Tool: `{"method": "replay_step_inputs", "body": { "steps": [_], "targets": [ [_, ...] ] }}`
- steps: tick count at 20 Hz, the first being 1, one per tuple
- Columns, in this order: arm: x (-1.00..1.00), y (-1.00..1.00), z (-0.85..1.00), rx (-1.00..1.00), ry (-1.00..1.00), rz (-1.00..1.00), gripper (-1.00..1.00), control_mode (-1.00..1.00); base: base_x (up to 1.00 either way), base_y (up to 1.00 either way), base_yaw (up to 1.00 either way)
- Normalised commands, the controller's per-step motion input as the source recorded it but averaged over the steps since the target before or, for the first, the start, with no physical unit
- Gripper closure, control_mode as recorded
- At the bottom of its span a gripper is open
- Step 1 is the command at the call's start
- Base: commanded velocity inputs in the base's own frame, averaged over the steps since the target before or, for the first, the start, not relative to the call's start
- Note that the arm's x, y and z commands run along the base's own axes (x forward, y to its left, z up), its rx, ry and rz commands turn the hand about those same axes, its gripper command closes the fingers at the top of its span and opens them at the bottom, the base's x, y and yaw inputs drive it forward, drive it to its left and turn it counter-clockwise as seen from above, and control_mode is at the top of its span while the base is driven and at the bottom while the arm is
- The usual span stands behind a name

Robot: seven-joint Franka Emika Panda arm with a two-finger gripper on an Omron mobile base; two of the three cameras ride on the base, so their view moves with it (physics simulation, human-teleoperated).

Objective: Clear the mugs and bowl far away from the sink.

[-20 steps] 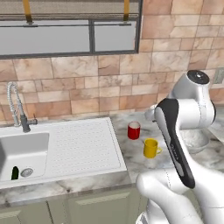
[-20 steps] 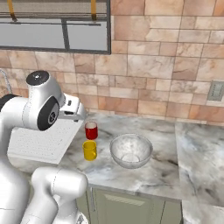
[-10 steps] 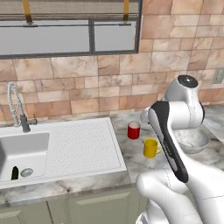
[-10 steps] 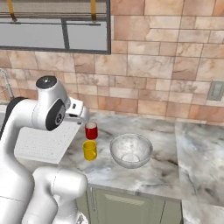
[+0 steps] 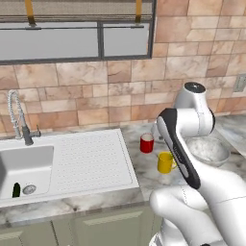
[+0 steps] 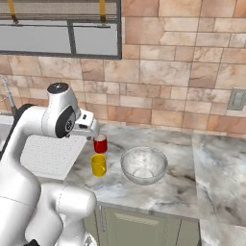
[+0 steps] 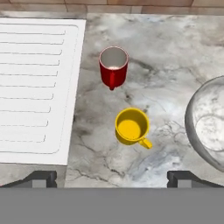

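Mugs: yellow mug (image 7: 131, 127) and red mug (image 7: 113, 65) stood beside drainboard (image 7: 35, 87) | bowl (image 7: 208, 127) adjacent | gripper (image 7: 113, 178) spread wide, nothing grasped.

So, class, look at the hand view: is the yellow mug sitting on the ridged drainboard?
No, the yellow mug stands on the marble counter, beside the drainboard and clear of its edge.

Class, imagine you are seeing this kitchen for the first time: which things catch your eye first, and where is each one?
The big white arm fills the foreground, its open gripper hanging above the counter. Below it a red mug and a yellow mug stand close together on the marble, just off the drainboard. The wide speckled bowl sits beside them, on the side away from the sink.
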Motion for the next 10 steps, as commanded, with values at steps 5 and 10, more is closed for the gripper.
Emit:
{"method": "replay_step_inputs", "body": {
  "steps": [5, 10],
  "targets": [
    [0.08, 0.00, -0.27, 0.00, 0.09, 0.00, -1.00, -1.00, 0.00, 0.00, 0.00],
    [0.09, 0.01, -0.25, 0.00, 0.04, 0.00, -1.00, -1.00, 0.00, 0.00, 0.00]
  ]
}}
